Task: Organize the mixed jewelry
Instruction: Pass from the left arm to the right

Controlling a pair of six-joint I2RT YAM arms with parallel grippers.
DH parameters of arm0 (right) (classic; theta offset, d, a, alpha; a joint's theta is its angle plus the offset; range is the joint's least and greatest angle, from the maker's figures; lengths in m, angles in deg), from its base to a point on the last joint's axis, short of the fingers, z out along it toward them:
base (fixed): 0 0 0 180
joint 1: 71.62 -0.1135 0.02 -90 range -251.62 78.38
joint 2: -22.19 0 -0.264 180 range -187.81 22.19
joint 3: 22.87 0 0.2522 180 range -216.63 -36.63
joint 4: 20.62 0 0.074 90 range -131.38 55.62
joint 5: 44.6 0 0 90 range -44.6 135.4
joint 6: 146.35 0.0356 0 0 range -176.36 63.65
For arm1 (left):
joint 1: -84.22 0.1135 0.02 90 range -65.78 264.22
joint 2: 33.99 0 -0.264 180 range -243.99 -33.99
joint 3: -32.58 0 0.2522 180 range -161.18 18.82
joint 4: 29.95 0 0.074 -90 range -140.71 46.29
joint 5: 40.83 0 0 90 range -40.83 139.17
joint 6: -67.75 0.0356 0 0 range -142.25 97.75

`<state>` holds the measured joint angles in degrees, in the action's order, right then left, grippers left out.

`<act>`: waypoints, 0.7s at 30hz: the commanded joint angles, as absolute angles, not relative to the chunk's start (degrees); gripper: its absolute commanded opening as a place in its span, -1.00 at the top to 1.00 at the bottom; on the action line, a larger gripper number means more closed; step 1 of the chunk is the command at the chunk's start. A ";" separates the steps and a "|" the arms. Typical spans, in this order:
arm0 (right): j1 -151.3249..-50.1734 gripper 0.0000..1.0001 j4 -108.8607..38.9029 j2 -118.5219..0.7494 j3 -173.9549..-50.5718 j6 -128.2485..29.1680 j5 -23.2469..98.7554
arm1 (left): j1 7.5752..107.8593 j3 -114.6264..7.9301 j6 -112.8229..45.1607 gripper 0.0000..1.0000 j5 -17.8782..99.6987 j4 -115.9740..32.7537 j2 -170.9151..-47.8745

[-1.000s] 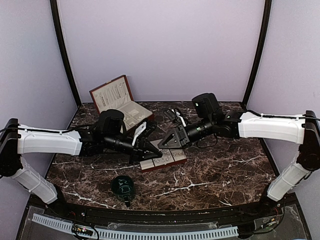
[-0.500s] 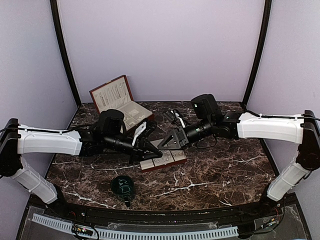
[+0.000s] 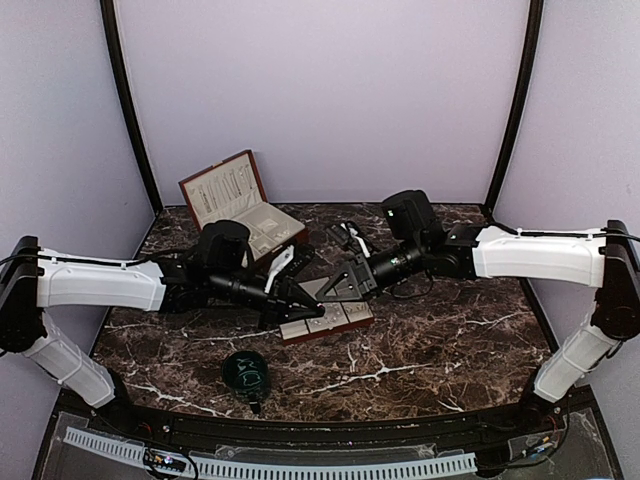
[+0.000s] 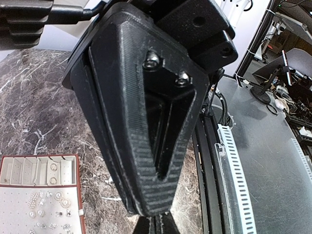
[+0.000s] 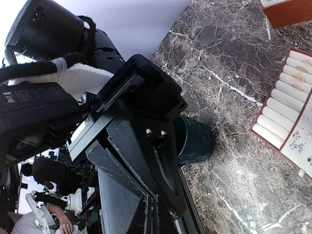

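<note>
The mixed jewelry is tiny silvery pieces on cream padding in a small red-rimmed tray at the table's middle. In the right wrist view the pieces lie beside ring rolls holding a few rings. My left gripper hangs over the tray's far left edge, jaws shut; in the left wrist view its tips meet, with nothing visible between them. My right gripper is close beside it over the tray's far edge, jaws shut, nothing visible held.
An open red jewelry case stands at the back left. A dark green cup sits near the front edge, also in the right wrist view. The two grippers nearly touch each other. Cables lie behind the right gripper.
My right arm has hardly moved, but its jaws have just closed. The left arm has hardly moved. Both grippers are now shut.
</note>
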<state>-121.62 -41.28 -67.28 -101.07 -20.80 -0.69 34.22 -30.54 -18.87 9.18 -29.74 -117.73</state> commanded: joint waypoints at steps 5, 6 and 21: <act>-122.07 1.00 -39.06 -67.82 -100.53 -19.04 -1.17 | 34.33 -30.27 -18.02 1.00 9.70 -29.05 -117.60; -121.95 1.00 -39.09 -67.76 -100.53 -18.37 -0.70 | 34.32 -30.31 -17.79 0.90 9.97 -29.41 -117.50; -119.04 1.00 -12.67 -63.06 -83.53 3.55 21.01 | 40.13 -26.27 -27.46 -0.21 23.38 -33.86 -107.69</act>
